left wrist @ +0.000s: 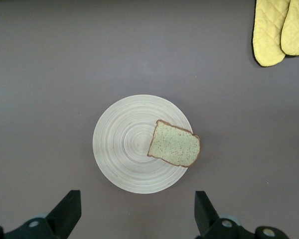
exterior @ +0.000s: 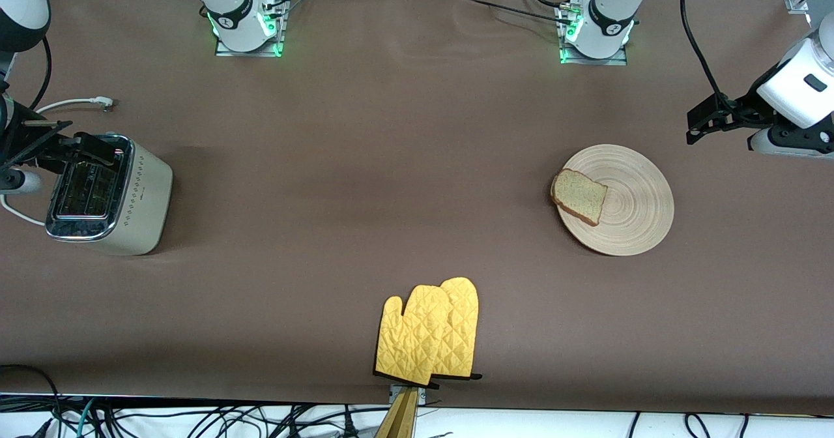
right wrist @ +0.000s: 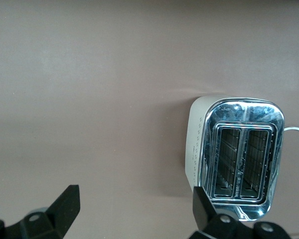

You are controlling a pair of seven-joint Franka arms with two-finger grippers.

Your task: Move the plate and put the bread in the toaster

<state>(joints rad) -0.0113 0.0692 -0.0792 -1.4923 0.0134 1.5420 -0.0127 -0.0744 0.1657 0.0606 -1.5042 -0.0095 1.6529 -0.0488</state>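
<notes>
Bread: one slice, lying flat on the plate, overhanging its rim. Plate: on the table, toward the left arm's end. Toaster: near the right arm's end edge, slots empty. Left gripper: above the plate, released, empty. Right gripper: above the toaster, released, empty.
</notes>
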